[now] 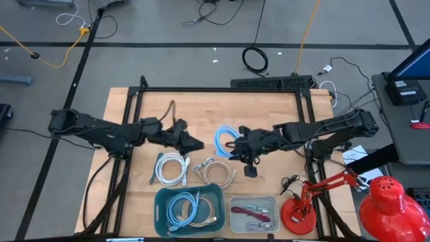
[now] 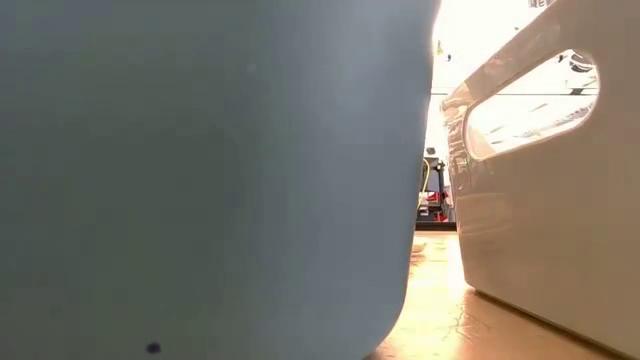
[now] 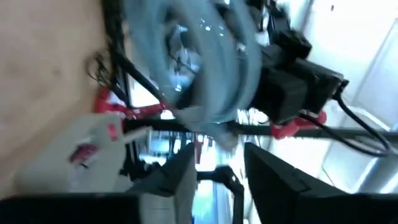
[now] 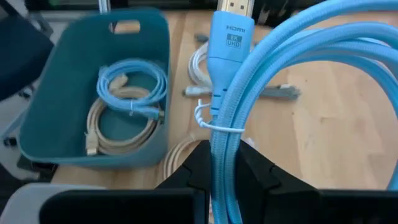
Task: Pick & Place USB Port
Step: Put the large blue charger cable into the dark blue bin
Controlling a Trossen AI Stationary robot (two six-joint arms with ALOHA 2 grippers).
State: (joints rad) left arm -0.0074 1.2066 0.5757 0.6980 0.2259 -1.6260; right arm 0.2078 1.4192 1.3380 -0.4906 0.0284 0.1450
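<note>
item 1, front edge: teal bin (image 1: 160, 222) with two coiled cables inside, a blue and a beige; grey tray (image 1: 254, 214) beside it with small red leads. your low view is blocked by these two walls, so ignore it.

item 2, mid-table: white cable (image 1: 172, 168) and beige cable (image 1: 216, 172), loose coils lying near each other, untouched.

item 3, blue cable (image 4: 298, 74): a braided hdmi lead, tied with a thin wire, not a usb part as the task words it. it hangs at the right gripper (image 1: 239, 145), whose fingers are clenched on the coil just behind the plug, above the table centre. you should expect it to be light, floppy and springy; loops may sag or snag a bin rim. hold near the tie or plug body, where the strands are bundled and stiffest.

item 4, left gripper (image 1: 193, 144): hovers near the blue coil, fingers released, holding nothing.

item 5, far right: red lamp (image 1: 316, 202).
</note>
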